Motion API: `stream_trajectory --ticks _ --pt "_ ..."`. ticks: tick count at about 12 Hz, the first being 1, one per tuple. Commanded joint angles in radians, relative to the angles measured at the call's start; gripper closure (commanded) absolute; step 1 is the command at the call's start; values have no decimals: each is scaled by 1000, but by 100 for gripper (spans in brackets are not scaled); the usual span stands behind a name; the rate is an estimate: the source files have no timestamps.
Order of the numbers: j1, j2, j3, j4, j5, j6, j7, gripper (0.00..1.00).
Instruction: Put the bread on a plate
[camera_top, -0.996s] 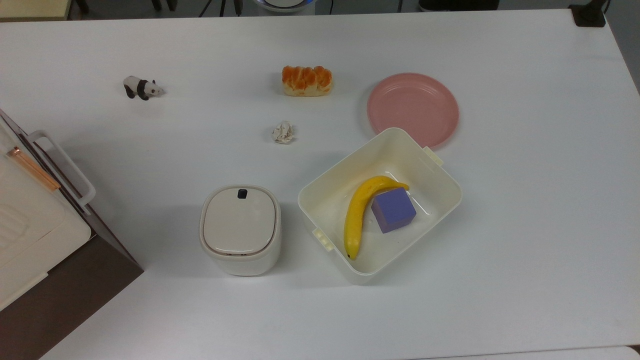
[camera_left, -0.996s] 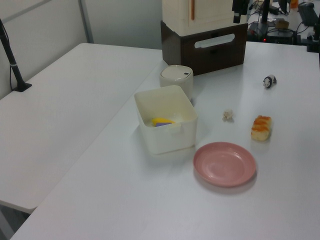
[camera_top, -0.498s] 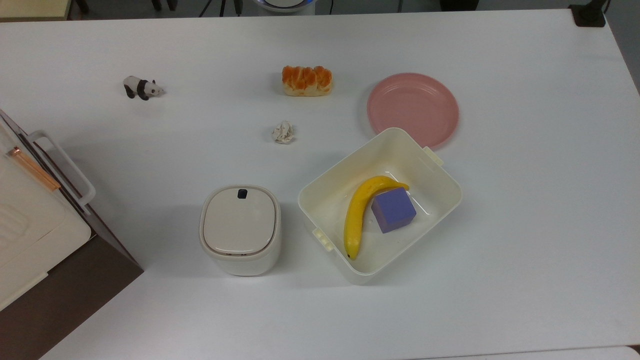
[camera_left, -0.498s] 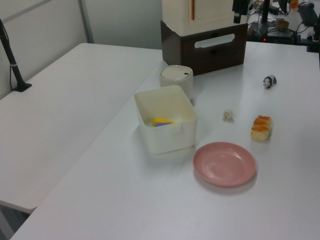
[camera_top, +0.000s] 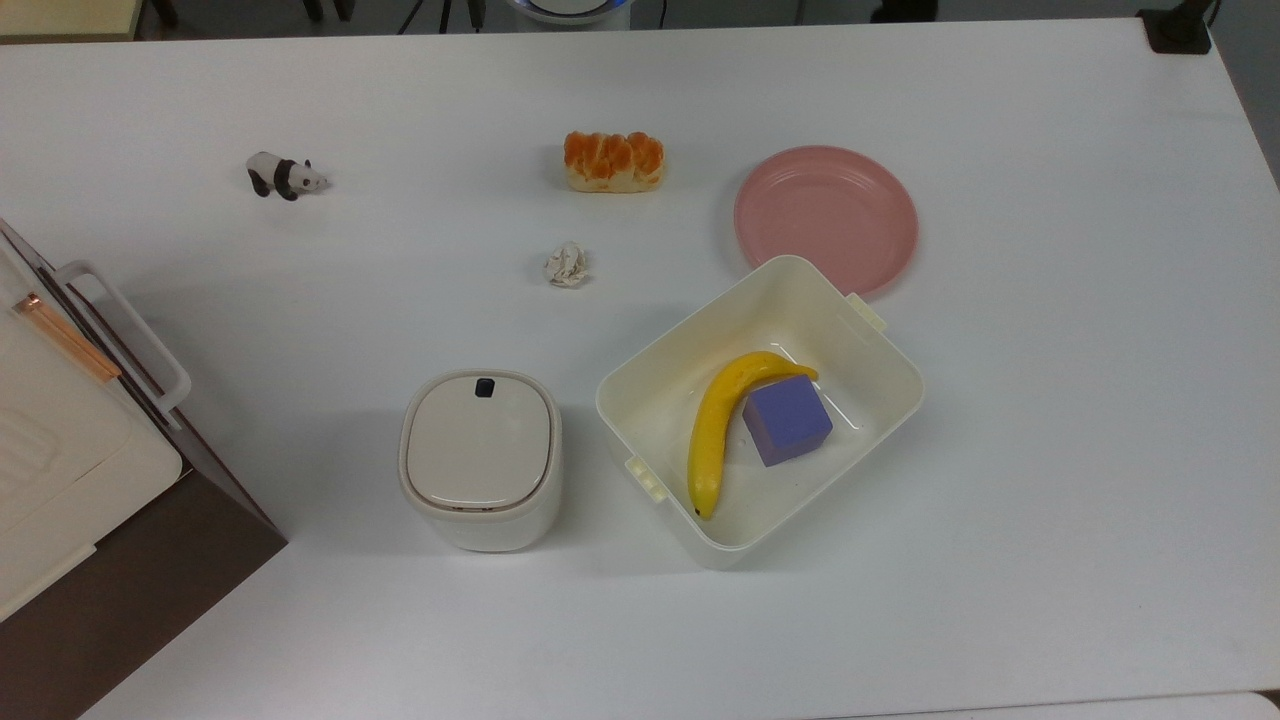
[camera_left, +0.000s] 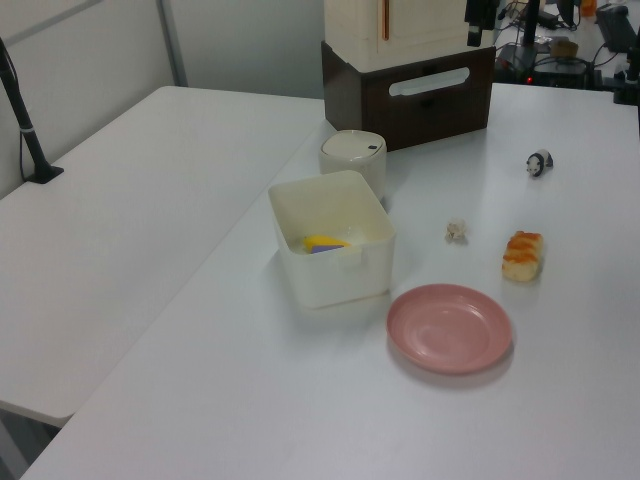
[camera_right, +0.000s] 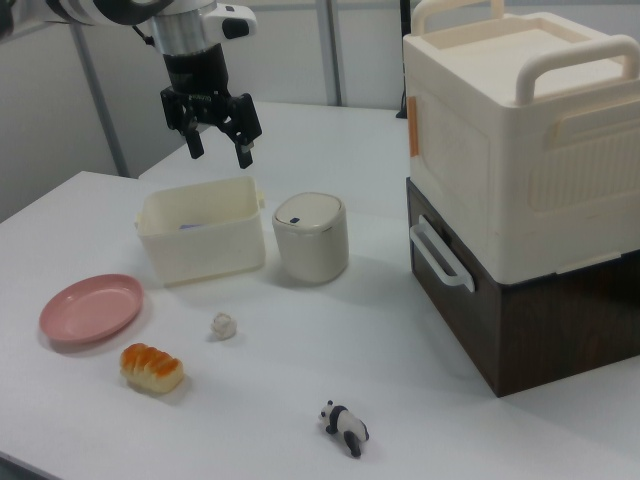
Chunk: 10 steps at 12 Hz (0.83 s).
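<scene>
Bread (camera_top: 614, 161) lies flat on the white table (camera_top: 1050, 420), its orange-brown top up, well apart from the gripper (camera_right: 220, 152). In the top view the pink plate (camera_top: 826, 219) sits near the loaf on the top view's right, with bare table between them, and nothing rests on the plate. A crumpled paper ball (camera_top: 566, 265) lies just below the bread in the top view. The cream bin (camera_top: 872, 340) stands against the plate's lower edge, its rim overlapping the plate in the top view; whether they touch I cannot tell. Inside the bin a banana (camera_top: 716, 425) curves beside a purple block (camera_top: 787, 420), the two touching. On the top view's left of the bin stands a small lidded container (camera_top: 481, 458), lid closed. A toy panda (camera_top: 283, 176) stands far toward the top view's left, and a brown box (camera_right: 520, 320) carrying a cream handled case (camera_right: 520, 140) sits at the table's edge. In the right view the gripper hangs in the air above the bin, pointing down, its two fingers (camera_right: 243, 153) spread wide with nothing between them.
</scene>
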Motion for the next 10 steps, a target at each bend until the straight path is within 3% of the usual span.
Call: stream_trajectory --ticks 1,10 --pt "18 -42 -24 -67 -1 18 -24 0" --pt "21 -42 -17 -91 -2 29 -34 0"
